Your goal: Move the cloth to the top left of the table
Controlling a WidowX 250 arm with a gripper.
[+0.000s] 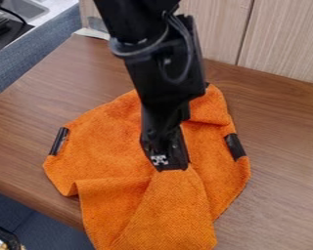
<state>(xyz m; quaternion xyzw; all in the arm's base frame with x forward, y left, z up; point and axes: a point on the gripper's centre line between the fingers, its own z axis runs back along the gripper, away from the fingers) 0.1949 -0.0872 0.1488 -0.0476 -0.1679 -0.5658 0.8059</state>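
This looks like a lab or a work corner of an office, though which of the two cannot be told: a black robot arm with cables along it and a small black-and-white marker near its lower end hangs over a brown wood-grain table. Behind the table stand pale, streaked wood-look panels with a dark seam, and blue-grey fabric runs along its left side. Past that, at the upper left, a grey basin like a sink in a light counter adds a kitchen-like touch.
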